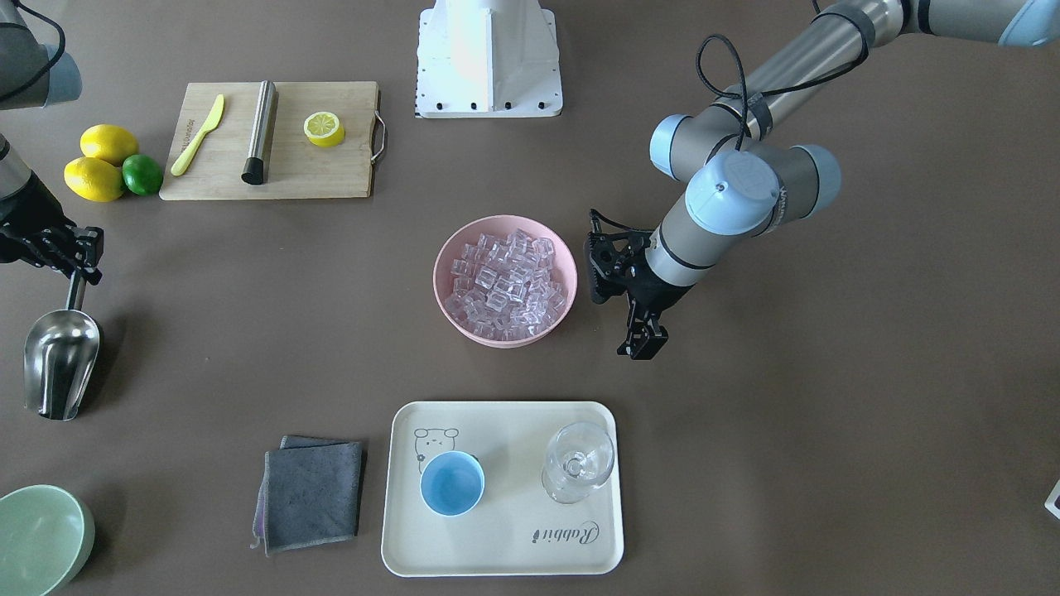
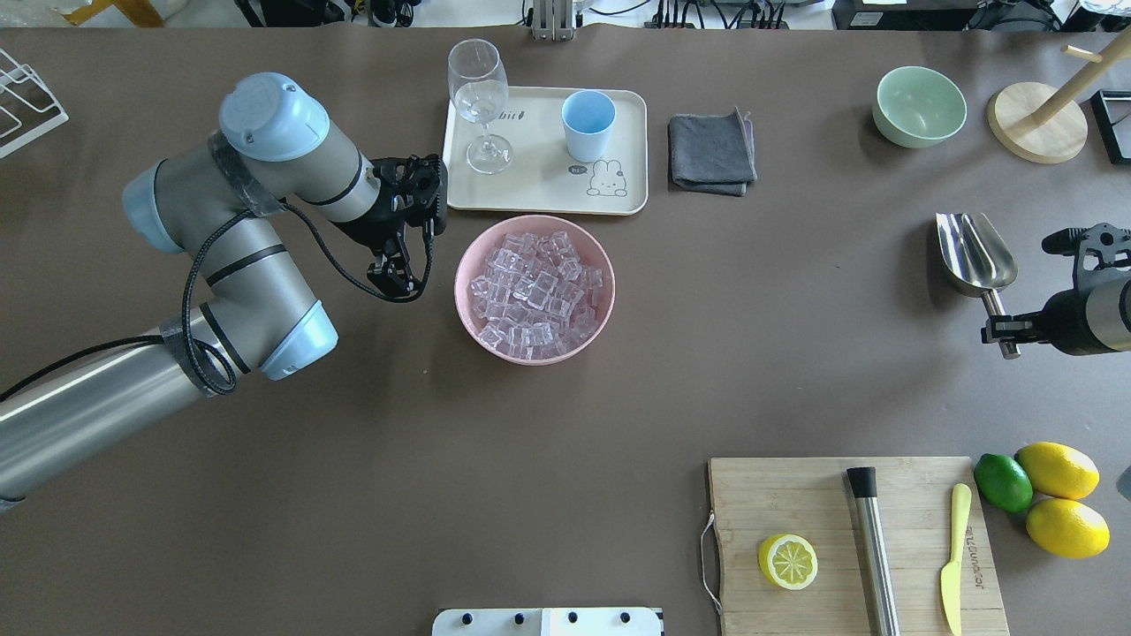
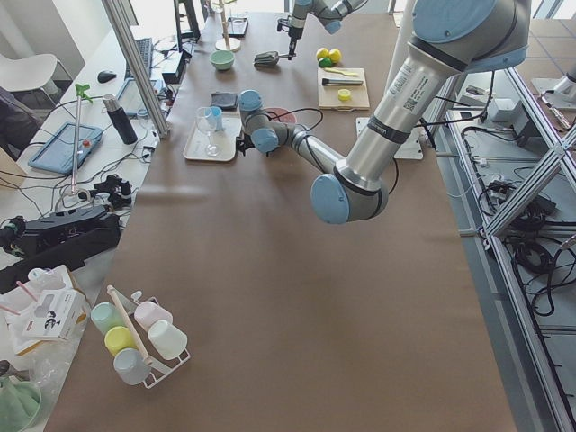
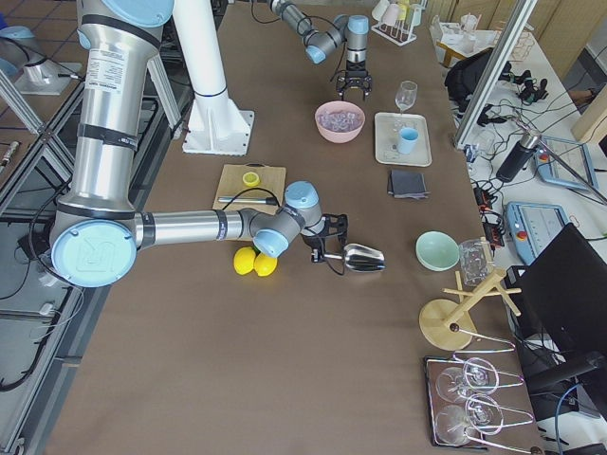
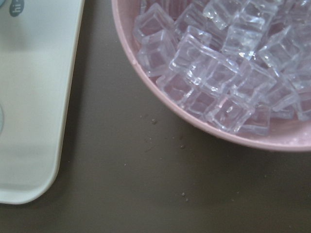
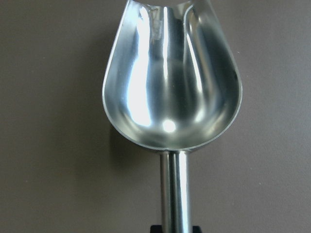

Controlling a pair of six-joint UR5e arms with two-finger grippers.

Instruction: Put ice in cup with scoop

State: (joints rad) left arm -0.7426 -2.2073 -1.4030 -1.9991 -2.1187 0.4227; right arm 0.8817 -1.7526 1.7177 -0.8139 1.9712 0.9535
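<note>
Ice (image 1: 507,285) is all piled up in the pink bowl (image 1: 505,339) in the middle of the desk, little clear cubes heaped right up to the rim. The blue cup (image 1: 452,483) is standing upright on the cream tray (image 1: 505,546) just in front of that bowl, with a stemmed glass (image 1: 578,462) next to it on the same tray, and from what I can see the cup has nothing in it. The scoop (image 1: 60,356) is way off at the robot's right end of the desk, well apart from the bowl. The right pincer (image 1: 76,277) is clenched on its handle, and the wrist camera shows the shiny trough with no ice in it. Can't really tell if the scoop is resting on the desk or raised a bit. The left pincer (image 1: 643,341) hangs just beside the bowl near the tray's corner, fingers spread and gripping nothing. A folded grey cloth (image 1: 313,494) lies beside the tray.
</note>
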